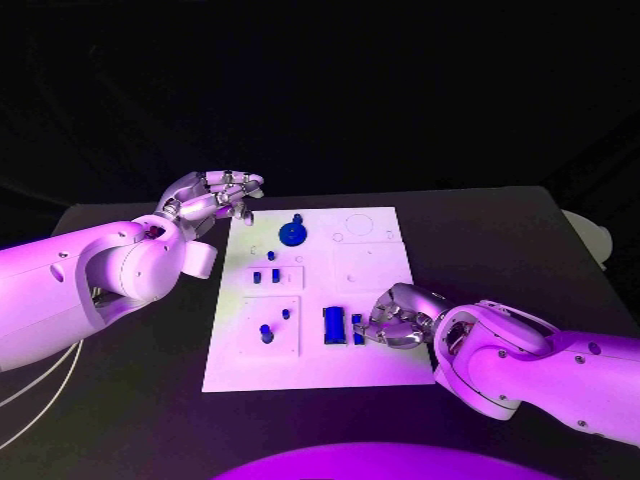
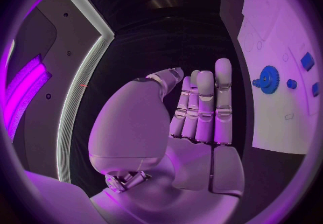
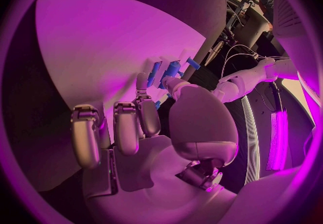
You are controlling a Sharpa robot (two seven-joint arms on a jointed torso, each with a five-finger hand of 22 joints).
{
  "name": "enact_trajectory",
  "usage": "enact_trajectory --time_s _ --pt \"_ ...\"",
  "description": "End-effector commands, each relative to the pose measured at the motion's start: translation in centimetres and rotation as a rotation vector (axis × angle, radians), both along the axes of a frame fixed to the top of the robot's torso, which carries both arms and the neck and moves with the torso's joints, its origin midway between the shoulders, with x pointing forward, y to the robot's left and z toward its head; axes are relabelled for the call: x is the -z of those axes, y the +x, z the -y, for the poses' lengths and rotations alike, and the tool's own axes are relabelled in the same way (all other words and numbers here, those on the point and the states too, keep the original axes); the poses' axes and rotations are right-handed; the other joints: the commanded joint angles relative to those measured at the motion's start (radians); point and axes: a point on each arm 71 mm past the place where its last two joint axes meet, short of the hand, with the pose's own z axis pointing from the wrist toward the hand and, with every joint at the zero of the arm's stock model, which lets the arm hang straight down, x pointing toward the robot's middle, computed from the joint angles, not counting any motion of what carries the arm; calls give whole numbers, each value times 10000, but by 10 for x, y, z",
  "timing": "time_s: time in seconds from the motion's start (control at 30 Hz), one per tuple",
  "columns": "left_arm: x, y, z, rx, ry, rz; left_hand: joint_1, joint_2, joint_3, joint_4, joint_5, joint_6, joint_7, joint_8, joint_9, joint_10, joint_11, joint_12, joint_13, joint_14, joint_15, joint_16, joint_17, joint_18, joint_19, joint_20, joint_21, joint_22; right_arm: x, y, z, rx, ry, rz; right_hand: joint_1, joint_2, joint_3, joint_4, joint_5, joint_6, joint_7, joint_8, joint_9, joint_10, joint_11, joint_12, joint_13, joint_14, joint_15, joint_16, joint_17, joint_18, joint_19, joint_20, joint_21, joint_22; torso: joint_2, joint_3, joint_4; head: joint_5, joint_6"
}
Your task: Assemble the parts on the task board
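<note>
The white task board (image 1: 371, 262) lies mid-table. On it are a blue gear (image 1: 291, 235), a blue rectangular block (image 1: 333, 325) and several small blue parts, two of them side by side (image 1: 267, 277). My right hand (image 1: 395, 318) hovers over the board's near right part. Its thumb and a finger reach a small blue part (image 1: 356, 328) beside the block. The right wrist view shows those fingertips (image 3: 169, 83) at the blue parts (image 3: 174, 67), but the grip is unclear. My left hand (image 1: 212, 200) hovers off the board's far left corner, fingers straight (image 2: 205, 105), holding nothing.
The left wrist view shows the gear (image 2: 269, 79) and small blue parts (image 2: 307, 61) on the board (image 2: 276, 121), off to the side of my palm. Black table (image 1: 493, 230) surrounds the board. A pale object (image 1: 591, 232) sits at the table's far right edge.
</note>
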Motion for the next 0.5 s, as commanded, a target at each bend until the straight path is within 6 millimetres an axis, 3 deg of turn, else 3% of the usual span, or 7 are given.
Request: enact_trajectory --time_s 0.03,0.1,0.13,0.23,0.5 --pt "-1 0 1 90 -111 61 54 60 -32 35 22 -45 0 62 -6 -68 28 58 14 -89 -13 -4 -10 148 84 -1 -35 -9 -2 0 3 -205 -42 369 701 -33 71 -223 -374 19 -24 -76 3 5 -36 -27 1052 732 -81 31 958 -67 1026 -66 54 2635 -4 2 2 9 -23" --pt "-1 0 1 84 -110 63 54 60 -32 35 22 -45 0 62 -6 -68 28 58 14 -89 -13 -4 -10 148 84 -1 -35 -9 -4 -1 6 -236 -7 457 941 -80 75 -276 -497 4 -23 -91 -5 -12 -34 -55 1036 734 -77 32 963 -67 1026 -63 54 2635 -8 -4 -2 0 -11" --pt "-1 0 1 80 -108 64 56 64 -36 45 22 -48 1 67 -6 -75 29 69 13 -91 -11 -2 -14 148 90 -1 -43 -14 -4 -1 7 -273 17 508 1284 -174 98 -441 -865 -2 -18 -96 -8 -12 -40 -51 1042 733 -81 30 963 -67 1026 -66 54 2635 -7 -5 0 -4 -16" --pt "-1 0 0 67 -103 66 56 64 -36 45 22 -48 1 67 -6 -75 29 69 13 -91 -11 -2 -14 148 90 -1 -43 -14 -6 -1 9 -407 71 605 1552 -293 73 -516 -1239 -10 -11 -118 -25 -27 -26 -69 1034 735 -70 32 975 -67 1026 -57 54 2635 -11 -3 -2 15 -17" --pt "-1 1 1 78 -107 67 56 64 -36 45 22 -48 1 67 -6 -75 29 69 13 -91 -11 -2 -14 148 90 -1 -43 -14 -6 0 5 -700 96 593 1587 -371 14 -495 -1341 9 -1 -118 -30 -4 -16 -25 1066 739 -62 40 996 -67 1026 -50 54 2635 3 0 -3 14 11"
